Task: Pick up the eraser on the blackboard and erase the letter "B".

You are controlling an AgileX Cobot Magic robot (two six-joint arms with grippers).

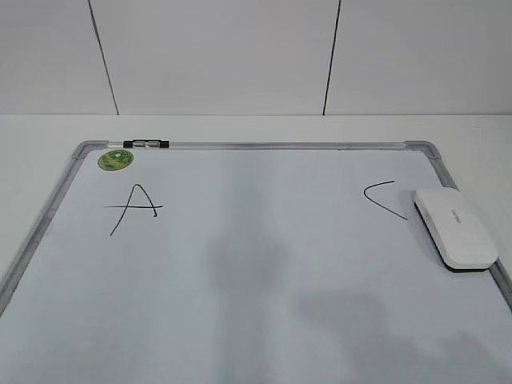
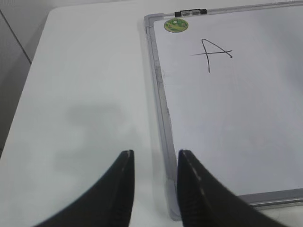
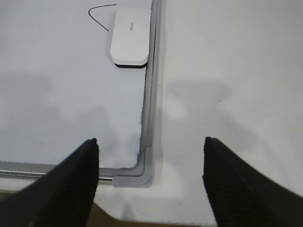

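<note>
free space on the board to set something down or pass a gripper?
Bare: the blackboard's wide middle between the "A" and the "C", and its near half. Crowded: the right edge, where the eraser lies against the frame.

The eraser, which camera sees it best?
The right wrist view: the eraser is big and whole there, lying on the board by its right rim, logo visible. The exterior view shows it smaller and farther off. The left wrist view misses it.

A plain white table (image 1: 32,132) carries the blackboard (image 1: 256,146), which lies flat across most of it, leaving bare tabletop along the far, left and right edges.
</note>
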